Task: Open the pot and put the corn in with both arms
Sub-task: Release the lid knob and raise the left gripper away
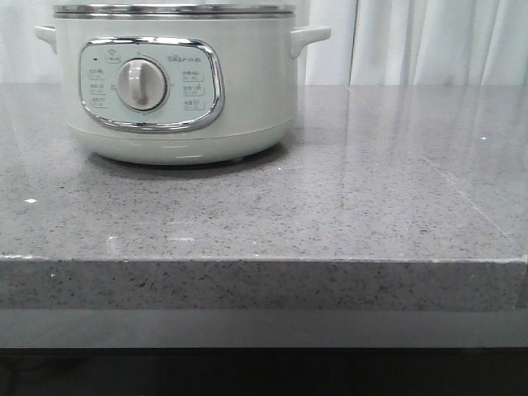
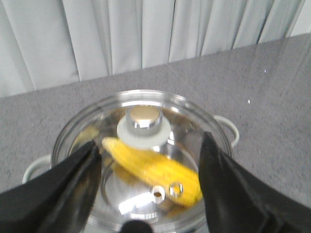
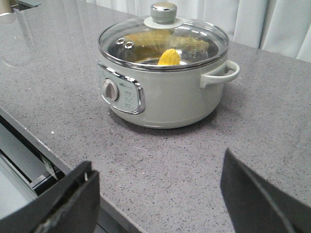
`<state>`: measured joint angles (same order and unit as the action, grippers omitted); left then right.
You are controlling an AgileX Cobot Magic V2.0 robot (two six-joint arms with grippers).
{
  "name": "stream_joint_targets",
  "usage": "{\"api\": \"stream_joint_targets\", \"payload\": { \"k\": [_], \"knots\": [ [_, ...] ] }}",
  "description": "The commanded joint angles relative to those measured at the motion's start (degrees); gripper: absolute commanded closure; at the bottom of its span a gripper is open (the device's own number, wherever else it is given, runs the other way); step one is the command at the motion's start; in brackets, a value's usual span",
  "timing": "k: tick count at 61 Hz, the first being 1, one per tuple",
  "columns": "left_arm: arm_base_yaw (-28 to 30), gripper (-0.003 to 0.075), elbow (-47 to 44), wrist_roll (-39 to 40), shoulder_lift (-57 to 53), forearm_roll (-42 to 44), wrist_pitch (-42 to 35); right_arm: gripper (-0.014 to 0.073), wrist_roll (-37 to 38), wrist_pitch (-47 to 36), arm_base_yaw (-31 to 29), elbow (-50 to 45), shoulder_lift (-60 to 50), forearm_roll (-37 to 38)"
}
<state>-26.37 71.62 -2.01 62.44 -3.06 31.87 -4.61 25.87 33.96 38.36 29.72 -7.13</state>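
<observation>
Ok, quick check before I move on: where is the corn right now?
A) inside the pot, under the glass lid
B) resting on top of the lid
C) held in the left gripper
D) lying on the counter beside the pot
A: the corn shows through the glass lid, which sits closed on the pot, while the left gripper hangs open above it, holding nothing.

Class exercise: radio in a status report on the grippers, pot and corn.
Left gripper open above glass lid. Right gripper open, back from pot. Corn inside, lid on. Nothing in the way.
</observation>
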Motion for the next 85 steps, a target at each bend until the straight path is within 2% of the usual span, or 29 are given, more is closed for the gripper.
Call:
{"api": "stream_joint_targets", "payload": {
  "k": [1,22,39,42,46,57,65,68,85],
  "knots": [
    [0.16,0.0282,-4.16,-0.11,-6.35,-0.20,-4.49,0.0054,-0.33,-4.88,-0.13,1.50,0.05,-0.36],
    [0.16,0.0282,-22.56,-0.11,-24.28,-0.59,-4.57,0.0054,-0.33,-4.88,-0.13,1.50,0.05,-0.36],
    [0.16,0.0283,-28.48,-0.11,-31.25,-0.59,-4.71,0.0064,-0.33,-4.77,-0.13,1.50,0.05,-0.36],
    [0.16,0.0300,-28.46,-0.11,-31.25,-0.59,-4.71,0.0105,-0.33,-4.78,-0.13,1.50,0.10,-0.36],
    [0.16,0.0353,-28.46,-0.11,-31.25,-0.59,-4.83,0.0206,-0.33,-4.63,-0.13,1.50,0.10,-0.36],
    [0.16,0.0589,-28.46,-0.11,-31.25,-0.59,-4.91,0.0502,-0.33,-3.32,-0.13,1.50,0.10,-0.36],
    [0.16,0.0739,-28.46,-0.11,-31.25,-0.59,-4.91,0.0634,-0.33,-2.93,-0.13,1.50,0.10,-0.36],
    [0.16,0.0741,-28.46,-0.11,-31.25,-0.59,-4.79,0.0665,-0.33,-2.88,-0.13,1.50,0.10,-0.36],
    [0.16,0.0741,-28.84,-0.11,-31.25,-0.62,-4.26,0.0660,-0.33,-2.89,-0.13,1.50,0.10,-0.36]
  ]
}}
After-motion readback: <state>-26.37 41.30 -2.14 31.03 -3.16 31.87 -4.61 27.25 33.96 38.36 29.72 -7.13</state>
